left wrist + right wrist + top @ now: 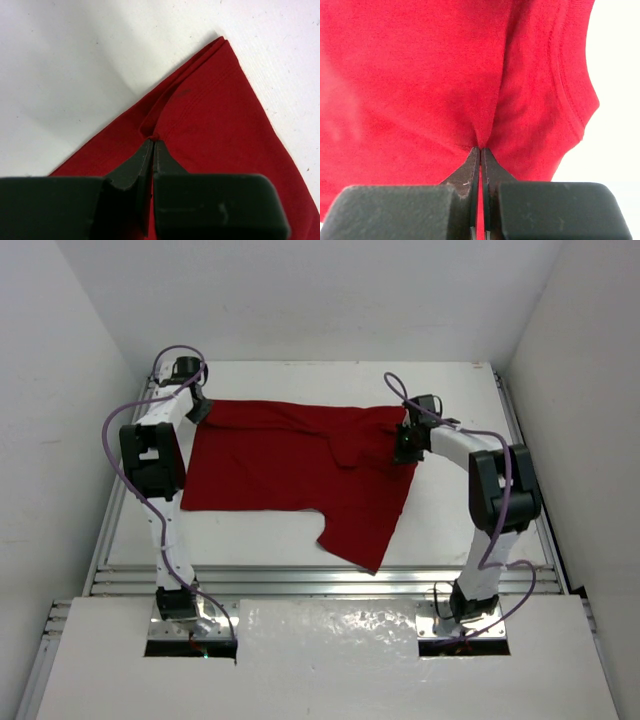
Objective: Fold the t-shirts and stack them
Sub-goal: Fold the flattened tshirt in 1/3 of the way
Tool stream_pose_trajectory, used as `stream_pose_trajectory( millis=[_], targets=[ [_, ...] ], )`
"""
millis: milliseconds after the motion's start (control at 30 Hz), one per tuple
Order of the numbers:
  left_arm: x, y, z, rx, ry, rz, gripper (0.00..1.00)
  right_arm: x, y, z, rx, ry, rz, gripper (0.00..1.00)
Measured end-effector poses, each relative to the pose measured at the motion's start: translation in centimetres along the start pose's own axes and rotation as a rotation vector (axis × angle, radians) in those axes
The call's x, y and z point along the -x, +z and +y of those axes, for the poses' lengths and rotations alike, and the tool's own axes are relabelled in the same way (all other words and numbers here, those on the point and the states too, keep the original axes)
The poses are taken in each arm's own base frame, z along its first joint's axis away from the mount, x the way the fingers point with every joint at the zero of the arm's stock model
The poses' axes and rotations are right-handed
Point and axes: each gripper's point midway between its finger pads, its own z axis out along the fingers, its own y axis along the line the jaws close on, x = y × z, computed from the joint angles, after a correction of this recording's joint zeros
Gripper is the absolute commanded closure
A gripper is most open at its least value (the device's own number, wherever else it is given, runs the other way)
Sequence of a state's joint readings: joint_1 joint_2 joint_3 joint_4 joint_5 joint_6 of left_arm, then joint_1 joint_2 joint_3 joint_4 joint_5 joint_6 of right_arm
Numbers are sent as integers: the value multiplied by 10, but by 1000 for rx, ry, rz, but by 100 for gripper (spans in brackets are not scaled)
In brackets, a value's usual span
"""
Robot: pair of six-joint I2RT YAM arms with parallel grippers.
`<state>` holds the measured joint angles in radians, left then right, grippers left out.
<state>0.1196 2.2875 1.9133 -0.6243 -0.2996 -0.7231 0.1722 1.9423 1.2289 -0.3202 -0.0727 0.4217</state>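
Observation:
One plain dark red t-shirt (290, 465) lies spread on the white table, its far edge stretched between my two grippers. My left gripper (200, 408) is shut on the shirt's far left corner; in the left wrist view the fingers (153, 145) pinch a fold of red cloth (215, 125) near a stitched hem. My right gripper (405, 445) is shut on the shirt's far right part; in the right wrist view the jaws (481, 149) pinch cloth (420, 75) that bunches into a crease, with a hemmed edge at the right. A flap of the shirt hangs toward the front edge (365, 530).
The white table (460, 390) is walled by white panels at left, right and back. Metal rails (320, 580) run along the front edge, ahead of the arm bases. Purple cables loop off both arms.

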Motion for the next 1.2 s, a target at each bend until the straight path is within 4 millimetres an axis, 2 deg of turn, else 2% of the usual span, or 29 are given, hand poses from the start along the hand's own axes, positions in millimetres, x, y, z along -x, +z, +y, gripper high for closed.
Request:
stream_pose_trajectory(
  millis=[167, 233, 433, 733, 967, 1033, 1067, 1100, 1200],
  targets=[
    [0, 0, 0, 2, -2, -1, 100, 13, -31, 11, 40, 27, -72, 100],
    [1, 0, 0, 2, -7, -2, 100, 15, -35, 13, 46, 31, -87, 100],
    [5, 2, 5, 7, -26, -2, 100, 3, -27, 8, 30, 43, -54, 100],
    [10, 4, 10, 6, -42, 5, 100, -30, -23, 0, 18, 76, 3, 100],
    [7, 5, 8, -4, -41, 17, 100, -31, -23, 3, 34, 88, 4, 100],
    [7, 5, 8, -7, -42, 18, 100, -30, -24, 4, 34, 92, 3, 93],
    [7, 5, 7, -9, -42, 18, 94, -30, -24, 4, 33, 94, 2, 88],
    [7, 5, 7, -9, -42, 19, 92, -29, -25, 4, 32, 95, 2, 84],
    [8, 5, 10, 4, -46, 12, 90, -28, -27, 3, 23, 94, 7, 80]
  ],
)
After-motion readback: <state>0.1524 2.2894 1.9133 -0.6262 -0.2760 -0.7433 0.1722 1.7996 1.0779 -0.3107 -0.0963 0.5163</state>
